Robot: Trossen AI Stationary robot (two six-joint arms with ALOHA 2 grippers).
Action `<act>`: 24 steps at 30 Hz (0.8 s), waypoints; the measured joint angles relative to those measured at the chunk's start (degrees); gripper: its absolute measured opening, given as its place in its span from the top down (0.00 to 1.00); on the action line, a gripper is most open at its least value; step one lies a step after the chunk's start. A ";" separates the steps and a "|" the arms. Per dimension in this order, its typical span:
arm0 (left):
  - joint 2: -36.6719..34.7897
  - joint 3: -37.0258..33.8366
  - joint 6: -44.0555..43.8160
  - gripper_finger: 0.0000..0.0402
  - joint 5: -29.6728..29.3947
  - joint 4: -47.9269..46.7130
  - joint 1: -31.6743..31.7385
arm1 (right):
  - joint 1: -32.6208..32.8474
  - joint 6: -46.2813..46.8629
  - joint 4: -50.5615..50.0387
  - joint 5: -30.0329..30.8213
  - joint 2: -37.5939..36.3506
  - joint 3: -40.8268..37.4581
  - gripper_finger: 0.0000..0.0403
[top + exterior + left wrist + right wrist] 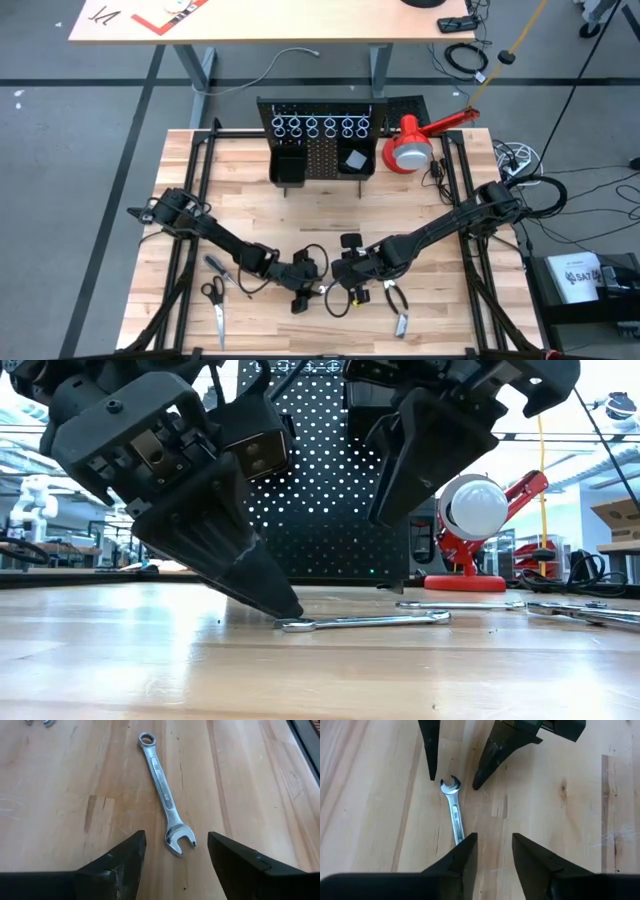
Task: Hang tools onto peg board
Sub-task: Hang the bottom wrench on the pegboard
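Wrench [165, 800] flat between spread fingers [120, 865]

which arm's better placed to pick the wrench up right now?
Left, probably. The left end effector is open with the wrench open-jaw end lying between its fingers on the table. The right end effector is open too, but the wrench sits beside one finger, not between.
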 joint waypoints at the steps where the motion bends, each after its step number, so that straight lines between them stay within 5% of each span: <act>1: 0.24 0.02 -0.04 0.43 -0.48 -0.08 0.00 | 0.00 0.10 0.04 0.02 0.00 0.00 0.67; 13: 0.38 0.28 -2.43 0.57 -6.11 -5.54 0.79 | 0.88 1.02 0.07 0.04 0.00 0.00 0.61; 24: -4.82 -0.25 10.80 0.60 -0.26 -0.90 -1.69 | 2.38 -0.50 0.04 0.07 0.00 0.00 0.61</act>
